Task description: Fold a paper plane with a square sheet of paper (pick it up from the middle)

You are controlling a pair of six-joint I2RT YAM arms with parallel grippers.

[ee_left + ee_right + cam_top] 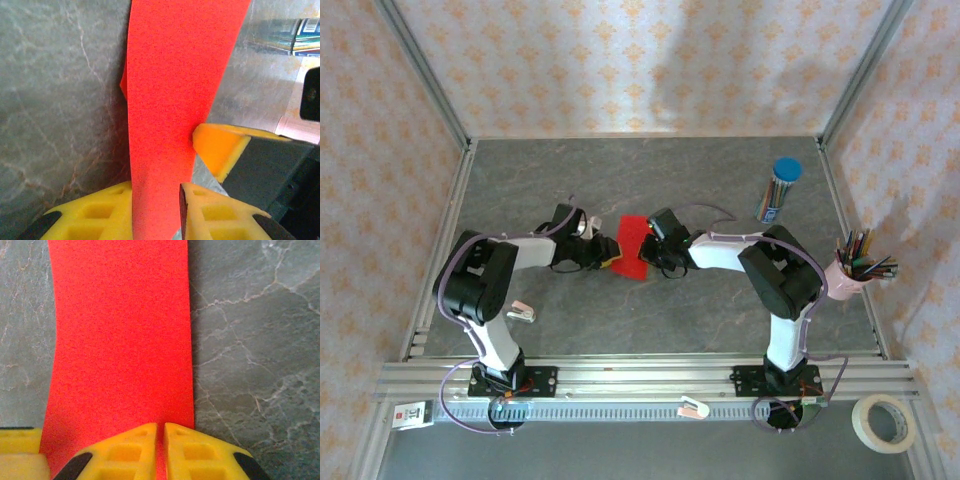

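over the veined grey table [250, 340] — matte red sheet [120, 340], bowed.

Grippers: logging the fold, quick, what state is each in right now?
Left gripper: the square sheet of paper sits between its fingers; held or not cannot be told.
Right gripper: closed, pressing down on the same sheet.

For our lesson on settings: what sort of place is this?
Probably a robot test cell: two white-and-black arms bolted to a silver metal rail, patterned wall panels enclosing a grey marbled tabletop.
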